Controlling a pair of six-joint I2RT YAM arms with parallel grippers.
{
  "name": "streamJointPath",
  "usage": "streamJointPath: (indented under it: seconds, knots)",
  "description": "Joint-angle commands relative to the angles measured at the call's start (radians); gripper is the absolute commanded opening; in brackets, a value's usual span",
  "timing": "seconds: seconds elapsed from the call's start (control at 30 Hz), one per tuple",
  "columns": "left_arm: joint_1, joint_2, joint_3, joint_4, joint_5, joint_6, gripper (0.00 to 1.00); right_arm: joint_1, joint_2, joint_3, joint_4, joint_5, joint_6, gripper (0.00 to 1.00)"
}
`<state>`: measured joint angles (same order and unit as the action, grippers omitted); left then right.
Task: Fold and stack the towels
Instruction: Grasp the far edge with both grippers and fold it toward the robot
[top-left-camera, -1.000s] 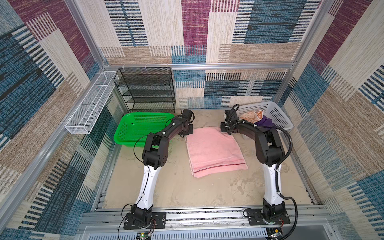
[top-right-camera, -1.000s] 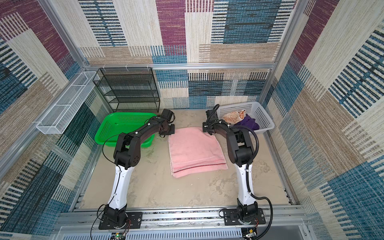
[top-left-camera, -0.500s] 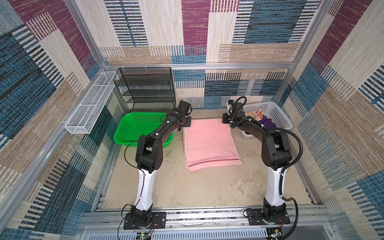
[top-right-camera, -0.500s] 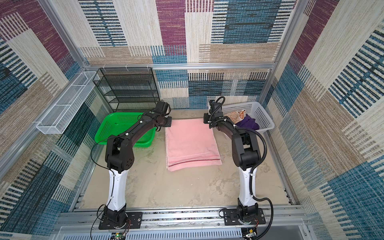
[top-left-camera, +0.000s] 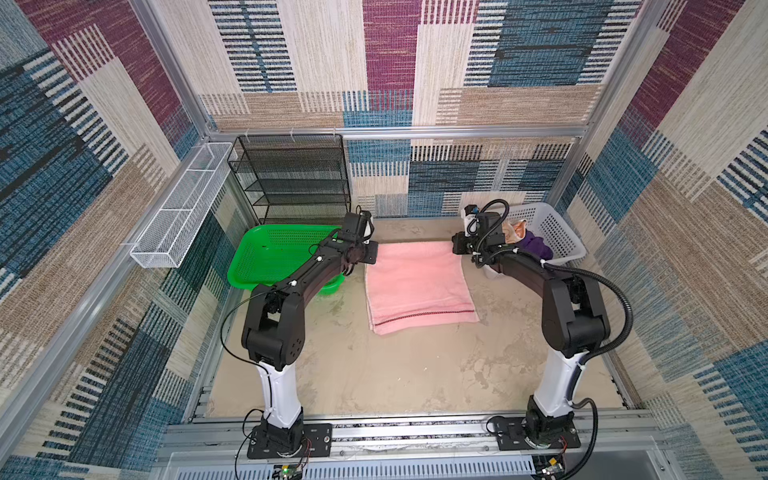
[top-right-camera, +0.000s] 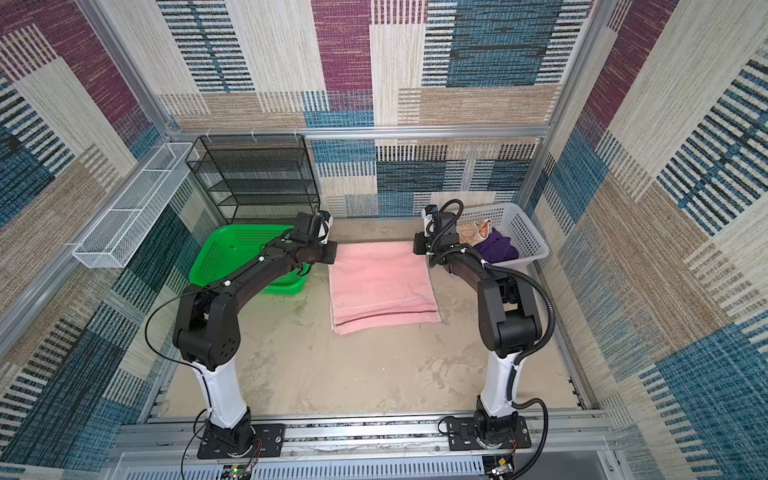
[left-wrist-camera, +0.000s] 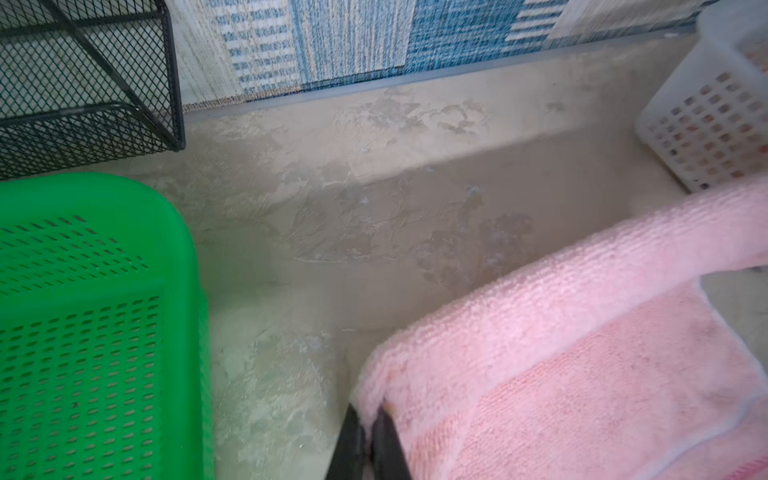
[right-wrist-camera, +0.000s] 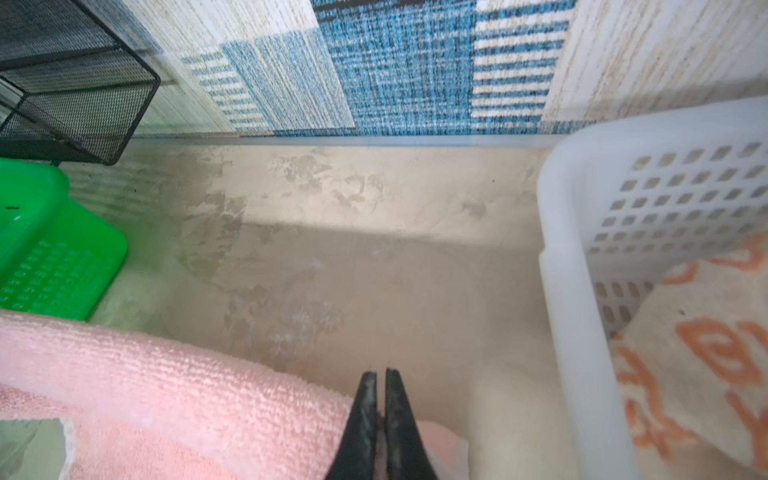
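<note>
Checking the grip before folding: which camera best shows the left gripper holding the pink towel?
Left wrist view: the left gripper is shut on the pink towel corner. In both top views the wrist hides the grip. The right wrist view shows only the towel's other corner.

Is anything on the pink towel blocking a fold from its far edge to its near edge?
Nothing visible does. The pink towel is bare on top; the left gripper and right gripper pinch its far corners.

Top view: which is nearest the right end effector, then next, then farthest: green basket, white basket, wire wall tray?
1. White basket, beside the right end effector.
2. Green basket, left, across the pink towel.
3. White wire tray, farthest, on the left wall.
</note>
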<state>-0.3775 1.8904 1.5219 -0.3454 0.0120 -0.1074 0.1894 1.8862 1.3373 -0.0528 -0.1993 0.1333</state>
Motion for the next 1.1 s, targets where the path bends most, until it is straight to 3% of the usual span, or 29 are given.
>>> streamJointPath:
  seconds: [0.0, 0.5, 1.07]
  knots:
    - [-0.007, -0.069, -0.070, 0.095, 0.058, 0.009, 0.00, -0.001, -0.066, -0.069, 0.055, -0.026, 0.002, 0.00]
    - [-0.081, -0.339, -0.385, 0.107, 0.077, -0.062, 0.00, -0.001, -0.393, -0.431, 0.028, -0.012, 0.075, 0.00]
    - [-0.201, -0.375, -0.612, 0.193, 0.008, -0.172, 0.00, -0.001, -0.441, -0.673, 0.040, -0.045, 0.195, 0.00]
